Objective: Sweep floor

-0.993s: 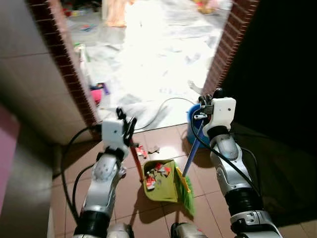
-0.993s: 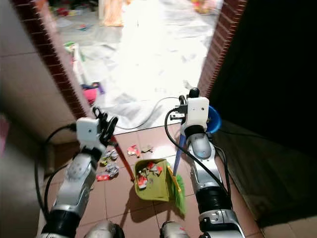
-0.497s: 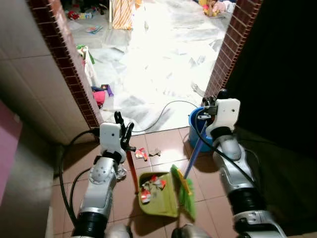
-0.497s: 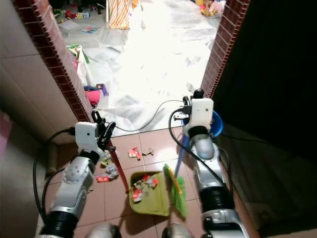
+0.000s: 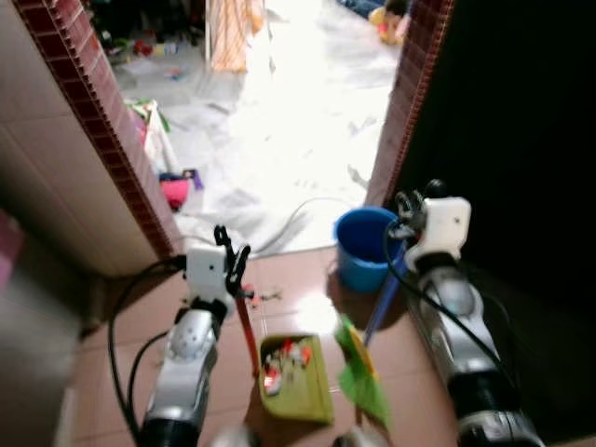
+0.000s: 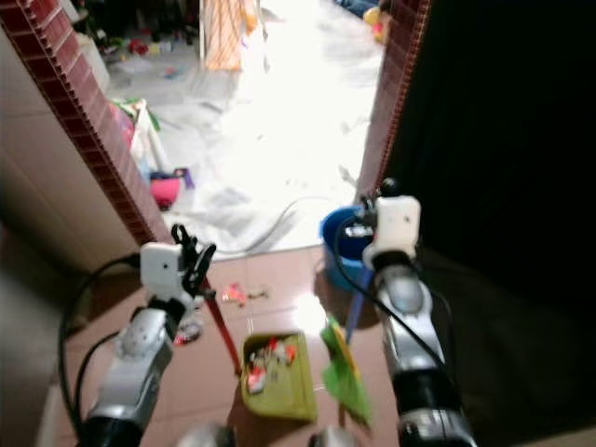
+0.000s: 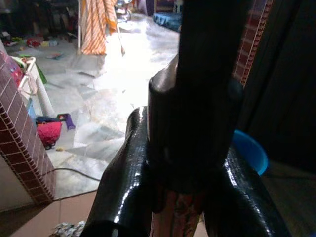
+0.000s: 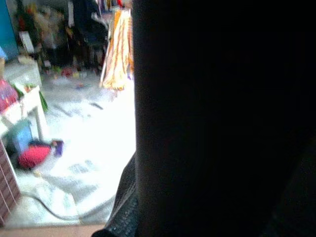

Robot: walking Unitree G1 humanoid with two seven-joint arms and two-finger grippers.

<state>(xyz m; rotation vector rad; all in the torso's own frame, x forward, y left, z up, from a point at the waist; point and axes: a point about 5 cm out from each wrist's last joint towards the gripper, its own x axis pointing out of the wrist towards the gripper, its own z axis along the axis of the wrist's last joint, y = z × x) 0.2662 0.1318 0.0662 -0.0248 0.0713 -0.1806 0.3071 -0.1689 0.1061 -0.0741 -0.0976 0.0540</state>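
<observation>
You have one yellow-green plastic dustpan (image 5: 296, 380) resting on the floor below and between your two claws, with a small heap of red and white litter scraps (image 5: 284, 358) inside it. Its red upright handle (image 5: 247, 331) runs up into your left claw (image 5: 229, 264), whose two black fingers (image 7: 123, 187) are clenched around that rod. Just right of the pan stands one broom: green bristles (image 5: 364, 384) touching the floor, a blue stick (image 5: 381, 307) slanting up to your right claw (image 5: 406, 210). That claw sits at the top of the stick, and its fingers are clamped around it. One loose bit of litter (image 6: 233, 295) lies on the floor just below your left claw, with a crumpled clump (image 6: 189, 328) beside that arm.

One round blue plastic bucket (image 5: 364, 246) stands just left of your right claw, near the broom stick.

The floor (image 5: 298, 275) under you is reddish-brown tile. Ahead, one doorway framed by two red brick jambs (image 5: 102, 116) opens onto a bright, pale floor (image 5: 298, 121) with a grey cable (image 6: 279, 219), a pink object (image 5: 173, 192) and an orange striped cloth (image 5: 233, 33) further off.
</observation>
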